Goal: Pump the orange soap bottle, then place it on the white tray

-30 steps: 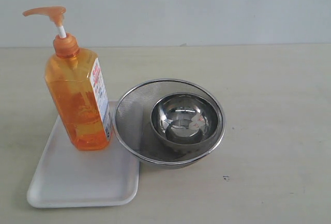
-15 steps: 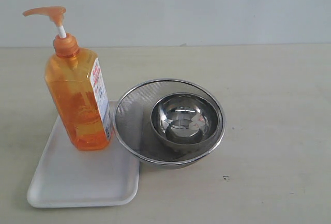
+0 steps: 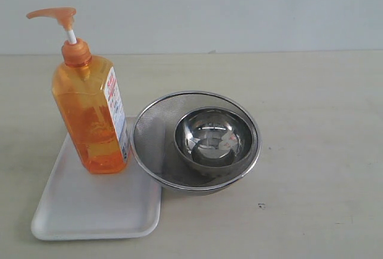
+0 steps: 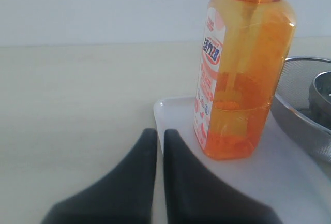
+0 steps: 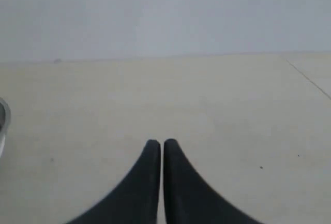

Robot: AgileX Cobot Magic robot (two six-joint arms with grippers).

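The label [image 4: 208, 87] on the orange soap bottle [image 4: 251, 69] reads "活力28"

The orange soap bottle [image 3: 90, 112] stands upright on the white tray [image 3: 90, 208].

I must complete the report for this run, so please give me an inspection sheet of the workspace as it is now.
Surface: pale table, one small dark speck.
Job's things: orange soap bottle stands upright on the white tray, at its farther end in the exterior view.
Clutter: steel mesh bowl beside the tray, with a smaller steel bowl inside it.
Grippers: left gripper and right gripper both have fingers shut, holding nothing, clear of the bottle.
Cables: nothing seen.
Surroundings: plain pale wall behind the table.
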